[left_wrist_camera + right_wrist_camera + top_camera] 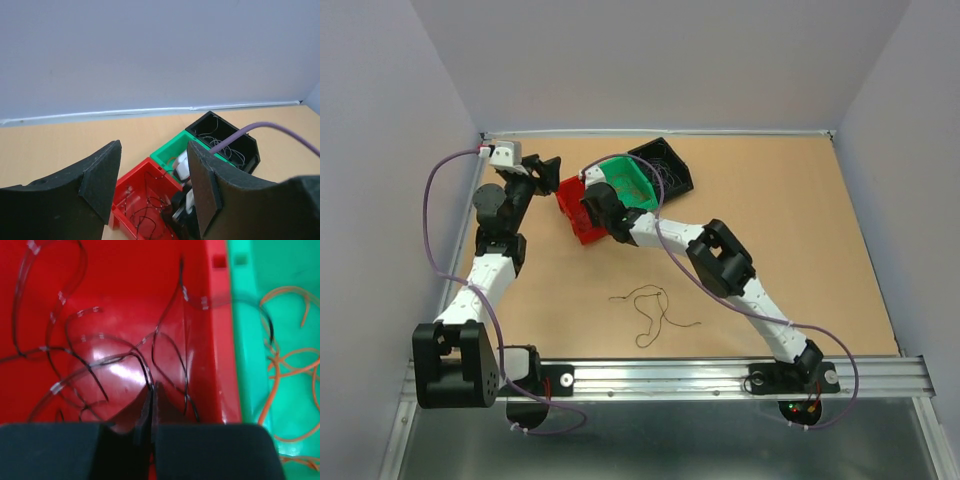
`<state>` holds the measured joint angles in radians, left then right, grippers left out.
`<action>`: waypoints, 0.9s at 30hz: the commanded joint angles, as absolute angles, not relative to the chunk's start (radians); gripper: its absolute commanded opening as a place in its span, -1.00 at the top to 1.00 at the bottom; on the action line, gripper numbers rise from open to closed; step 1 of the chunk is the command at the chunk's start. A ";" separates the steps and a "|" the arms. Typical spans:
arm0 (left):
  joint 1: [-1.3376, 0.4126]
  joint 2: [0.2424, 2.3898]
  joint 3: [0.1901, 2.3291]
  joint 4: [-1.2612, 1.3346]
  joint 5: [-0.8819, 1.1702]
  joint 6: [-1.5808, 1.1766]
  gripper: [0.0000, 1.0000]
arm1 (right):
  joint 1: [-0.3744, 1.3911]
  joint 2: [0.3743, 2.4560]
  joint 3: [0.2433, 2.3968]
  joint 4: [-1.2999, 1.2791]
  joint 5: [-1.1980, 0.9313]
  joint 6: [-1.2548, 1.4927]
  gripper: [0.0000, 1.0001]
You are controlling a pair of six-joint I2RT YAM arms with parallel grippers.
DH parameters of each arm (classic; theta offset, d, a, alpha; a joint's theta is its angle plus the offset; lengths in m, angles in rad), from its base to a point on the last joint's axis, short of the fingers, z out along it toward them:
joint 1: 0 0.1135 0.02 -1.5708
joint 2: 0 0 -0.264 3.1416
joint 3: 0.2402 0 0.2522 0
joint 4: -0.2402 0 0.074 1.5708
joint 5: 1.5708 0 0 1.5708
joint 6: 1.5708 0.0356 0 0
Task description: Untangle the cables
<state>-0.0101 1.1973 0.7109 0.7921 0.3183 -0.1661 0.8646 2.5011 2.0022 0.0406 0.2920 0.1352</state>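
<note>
Thin dark cables (172,305) curl inside the red bin (215,315), and orange cables (287,355) lie in the green bin (250,340) beside it. My right gripper (151,387) reaches down into the red bin (575,222) and is shut, with one dark cable pinched at its tips. My left gripper (152,180) hovers open just left of and above the red bin (130,190), holding nothing. A few more thin cables (655,312) lie in a loose tangle on the table in front of the arms.
A black bin (665,165) holding pale wires stands behind the green bin (630,180) at the back of the table. My right gripper (585,205) and left gripper (542,172) are close together by the red bin. Lilac arm cables loop beside both arms.
</note>
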 commanded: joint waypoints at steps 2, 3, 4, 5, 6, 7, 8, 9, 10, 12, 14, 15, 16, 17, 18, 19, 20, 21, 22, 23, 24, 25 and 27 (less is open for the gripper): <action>-0.009 1.190 0.703 0.879 0.325 -0.169 -0.33 | 0.900 2.603 2.138 -0.247 0.307 0.080 0.99; -0.009 1.195 0.703 0.877 0.324 -0.169 -0.33 | 0.905 2.605 2.137 -0.264 0.310 0.080 0.99; -0.008 1.196 0.704 0.877 0.325 -0.169 -0.33 | 0.907 2.602 2.119 -0.278 0.304 0.095 0.99; -0.008 1.200 0.704 0.877 0.324 -0.167 -0.33 | 0.907 2.577 2.100 -0.288 0.299 0.104 0.99; -0.008 1.198 0.704 0.880 0.324 -0.167 -0.33 | 0.907 2.559 2.079 -0.290 0.290 0.109 0.99; -0.009 1.201 0.704 0.881 0.324 -0.166 -0.33 | 0.907 2.536 2.039 -0.287 0.269 0.110 0.99; -0.008 1.200 0.704 0.881 0.324 -0.164 -0.33 | 0.907 2.501 2.028 -0.288 0.264 0.110 0.99; -0.008 1.201 0.704 0.881 0.322 -0.161 -0.33 | 0.908 2.481 2.017 -0.288 0.276 0.110 0.99; -0.008 1.200 0.704 0.881 0.319 -0.158 -0.33 | 0.908 2.465 2.013 -0.287 0.282 0.106 0.98; -0.008 1.203 0.704 0.881 0.307 -0.158 -0.33 | 0.908 2.430 2.019 -0.281 0.297 0.100 0.84; -0.008 1.203 0.704 0.879 0.287 -0.153 -0.33 | 0.907 2.412 2.045 -0.284 0.298 0.101 0.65; -0.008 1.201 0.704 0.877 0.279 -0.152 -0.33 | 0.908 2.392 2.051 -0.284 0.290 0.106 0.60; -0.008 1.201 0.704 0.877 0.269 -0.149 -0.33 | 0.908 2.381 2.059 -0.284 0.293 0.109 0.55; -0.008 1.198 0.703 0.879 0.255 -0.147 -0.34 | 0.908 2.369 2.063 -0.284 0.291 0.112 0.50; -0.008 1.197 0.701 0.879 0.249 -0.146 -0.34 | 0.908 2.358 2.065 -0.282 0.293 0.115 0.47; -0.008 1.195 0.701 0.876 0.244 -0.144 -0.34 | 0.908 2.332 2.065 -0.284 0.302 0.120 0.39; -0.008 1.195 0.701 0.876 0.242 -0.147 -0.34 | 0.907 2.320 2.060 -0.284 0.308 0.123 0.35; -0.008 1.196 0.703 0.874 0.242 -0.147 -0.34 | 0.907 2.304 2.054 -0.282 0.308 0.123 0.31; -0.008 1.198 0.703 0.873 0.242 -0.147 -0.34 | 0.907 2.278 2.042 -0.284 0.311 0.124 0.14; -0.008 1.200 0.704 0.873 0.244 -0.147 -0.35 | 0.908 2.260 2.031 -0.282 0.314 0.127 0.06; -0.008 1.206 0.706 0.871 0.244 -0.147 -0.35 | 0.907 2.246 2.014 -0.282 0.308 0.129 -0.01; -0.008 1.207 0.709 0.871 0.244 -0.147 -0.35 | 0.907 2.217 2.002 -0.282 0.302 0.132 -0.07; -0.009 1.216 0.712 0.868 0.250 -0.152 -0.35 | 0.908 2.194 1.984 -0.281 0.290 0.137 -0.25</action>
